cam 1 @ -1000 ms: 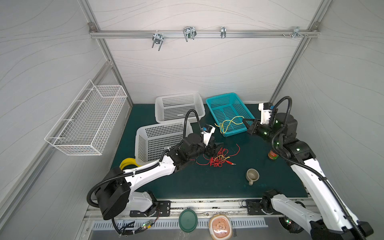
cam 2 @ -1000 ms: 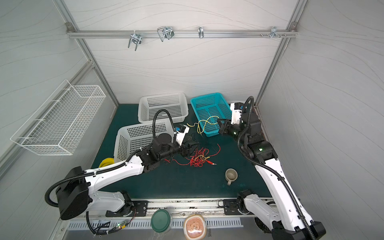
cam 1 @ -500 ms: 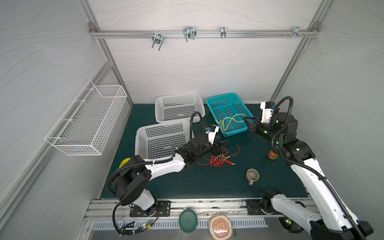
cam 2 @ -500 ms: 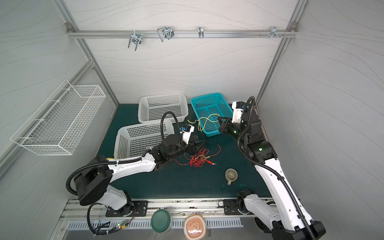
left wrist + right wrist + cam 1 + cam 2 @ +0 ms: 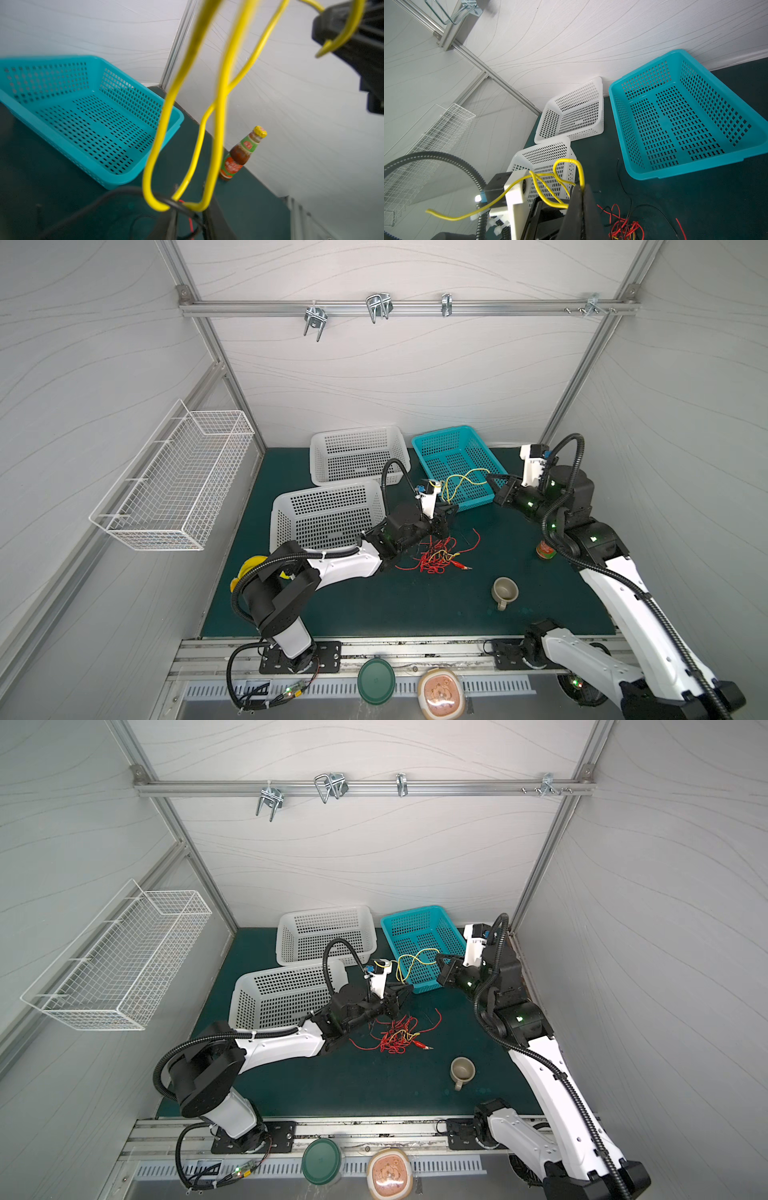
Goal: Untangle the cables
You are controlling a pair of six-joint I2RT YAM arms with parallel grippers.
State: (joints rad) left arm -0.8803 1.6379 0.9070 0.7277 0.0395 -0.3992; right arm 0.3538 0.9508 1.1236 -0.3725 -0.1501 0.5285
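Teal basket point(image 5: 442, 433), mug point(image 5: 504, 591), sauce btl point(image 5: 242, 154), wire rack point(image 5: 174, 481), green lid point(image 5: 376, 680).

Two white baskets point(image 5: 353, 432) point(image 5: 328, 516), one teal basket point(image 5: 432, 445), one mug point(image 5: 505, 591), one bottle point(image 5: 241, 155), one yellow cable point(image 5: 222, 94)

Left arm point(image 5: 353, 564) stretched low, forearm near level, left hand point(image 5: 451, 510) aimed toward right hand point(image 5: 490, 477). Left fingers point(image 5: 216, 224) near together, narrow gap; grip unclear. Right arm point(image 5: 615, 585) raised, elbow bent, wrist turned inward. Right fingers point(image 5: 579, 207) pressed together on yellow cable point(image 5: 566, 166).
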